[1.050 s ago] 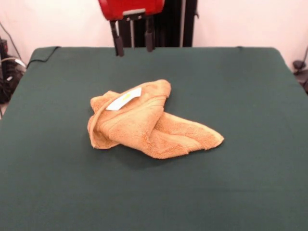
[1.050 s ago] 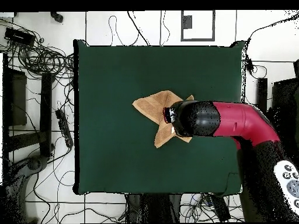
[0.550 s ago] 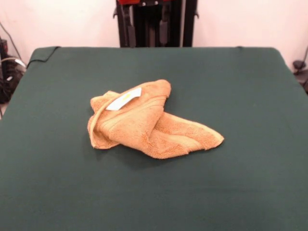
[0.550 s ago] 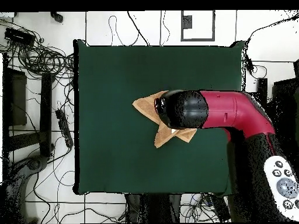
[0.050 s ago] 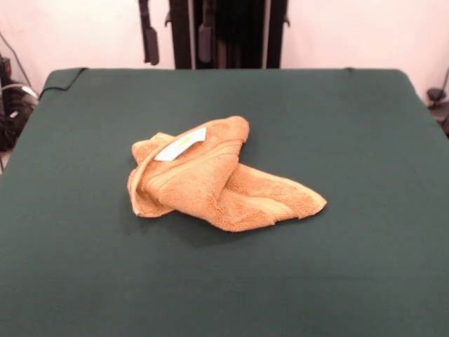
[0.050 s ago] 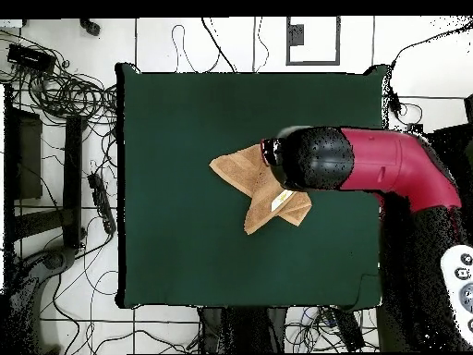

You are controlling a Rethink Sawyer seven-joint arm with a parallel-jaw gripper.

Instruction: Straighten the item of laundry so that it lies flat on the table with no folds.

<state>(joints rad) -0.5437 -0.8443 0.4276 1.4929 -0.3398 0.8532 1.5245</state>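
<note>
The item of laundry [image 5: 217, 179] is an orange-tan terry towel, bunched and folded over itself near the middle of the green table [image 5: 365, 126]. Its white label [image 5: 180, 144] faces up on the far left fold, and one pointed corner sticks out to the right. My gripper [image 5: 176, 38] hangs high above the towel. It is open, its two dark fingers [image 5: 147, 35] apart with nothing between them. In the overhead view the red and black arm [image 6: 369, 171] covers one side of the towel [image 6: 248, 176] and hides the gripper.
Cables and dark equipment [image 6: 55, 111] crowd the floor beside one long side of the table [image 6: 175, 120]. More cables [image 5: 10, 95] show at the left edge of the front view. Broad green cloth surrounds the towel on every side.
The gripper fingers rose but stayed in sight at the top of the front view, further left and wider apart. The arm's head shifted over the towel in the overhead view. The towel has not moved.
</note>
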